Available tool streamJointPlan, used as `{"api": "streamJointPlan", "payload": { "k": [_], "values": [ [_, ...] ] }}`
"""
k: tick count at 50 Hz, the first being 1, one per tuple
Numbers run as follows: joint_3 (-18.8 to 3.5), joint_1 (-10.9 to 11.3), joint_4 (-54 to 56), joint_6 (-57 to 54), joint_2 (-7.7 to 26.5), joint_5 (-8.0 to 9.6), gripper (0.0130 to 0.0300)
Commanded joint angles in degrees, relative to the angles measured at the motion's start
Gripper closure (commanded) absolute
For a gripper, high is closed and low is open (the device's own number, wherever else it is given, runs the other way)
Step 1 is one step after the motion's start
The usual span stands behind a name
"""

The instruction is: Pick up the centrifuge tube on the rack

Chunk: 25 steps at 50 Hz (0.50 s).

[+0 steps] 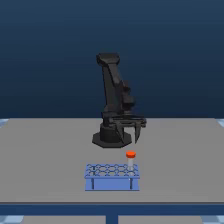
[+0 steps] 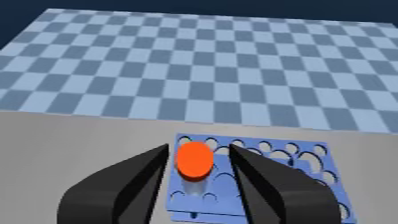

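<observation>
- Here, our black gripper's [image 2: 200, 165] spread fingers [image 2: 133, 175] flank the orange-capped translucent centrifuge tube [image 1: 130, 158], gripping nothing.
- It stands at the light-blue holed rack's [image 1: 112, 176] edge; open grey table [image 1: 45, 155] surrounds.

Black six-joint arm [image 1: 114, 95] stands upright on its round base, upper links folded forward and down. Gripper [image 1: 136, 141] points downward at the exterior view's right of the base. Jaws parted, two dark fingers [image 2: 133, 175] spread apart.
</observation>
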Motion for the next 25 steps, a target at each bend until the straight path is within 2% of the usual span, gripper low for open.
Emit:
{"api": "streamJointPlan", "payload": {
  "k": [1,13,25],
  "values": [
    [-1.35,0.56,3.90,-3.62,1.56,-0.97,0.0130],
    [-3.90,1.00,10.56,-8.37,4.44,-1.73,0.0130],
    [-5.24,1.21,13.90,-10.72,5.96,-2.13,0.0130]
  ]
}}
